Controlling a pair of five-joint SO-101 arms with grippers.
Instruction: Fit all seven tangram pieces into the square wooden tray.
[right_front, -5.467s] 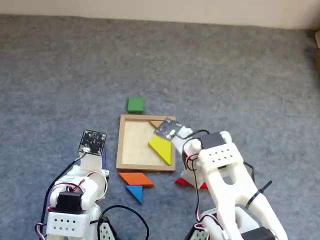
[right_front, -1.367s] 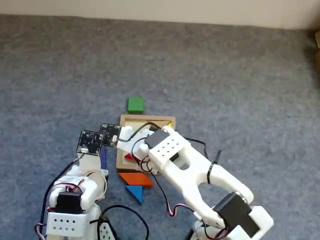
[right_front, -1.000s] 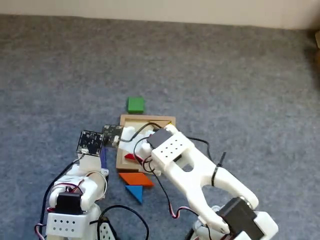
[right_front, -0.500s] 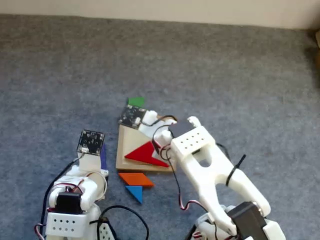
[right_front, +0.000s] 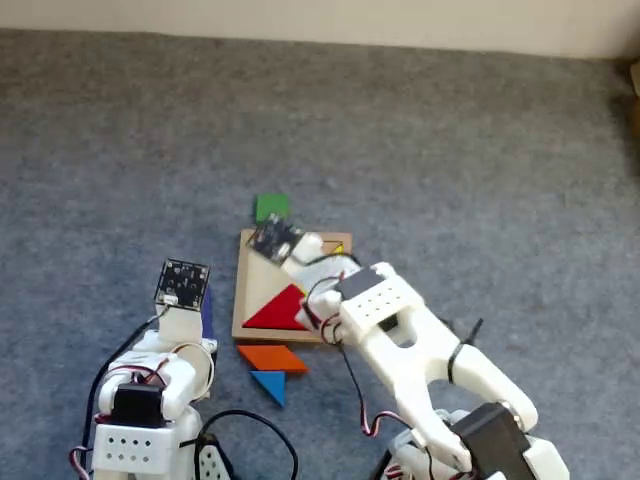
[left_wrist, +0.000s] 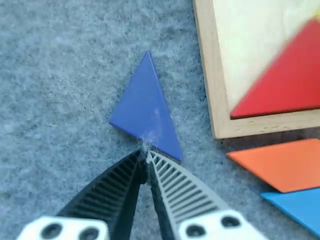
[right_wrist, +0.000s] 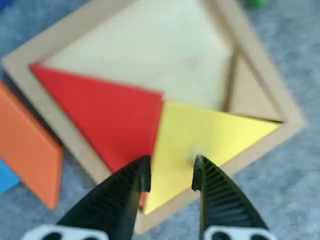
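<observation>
1. One big grey carpet (right_front: 480, 150) sits under everything, with both arms based at its near edge.
2. Next biggest is the right arm (right_front: 420, 350), stretched forward over the tray (right_front: 240, 290). The right gripper (right_wrist: 170, 172) hangs above the yellow triangle (right_wrist: 200, 135) with its jaws a little apart and nothing between them. Honestly can't tell if the tips touch the piece.
3. The left arm (right_front: 150, 395) is tucked back, off to the left of the tray. The left gripper (left_wrist: 146, 154) is pinched fully closed with nothing held, its tips meeting right at one edge of the dark blue triangle (left_wrist: 145, 110).
4. The tray is the square wooden one, lying flat on the carpet in front of the arms, with a good chunk of its pale floor bare.
5. The red triangle (right_wrist: 105, 115) is flat inside the tray, along the near rim and into the near-left corner.
6. The yellow triangle is also inside the tray, one edge butted up against the red one and its long edge along a rim.
7. The orange parallelogram (right_front: 272, 357) is on the carpet, just outside the tray's near rim.
8. The dark blue triangle is on the carpet just left of the tray, not touching it.
9. The light blue triangle (right_front: 270, 385) is on the carpet, just beside the orange parallelogram on its near side.
10. The green square (right_front: 270, 207) is on the carpet, just past the tray's far rim, by the far-left corner.
</observation>
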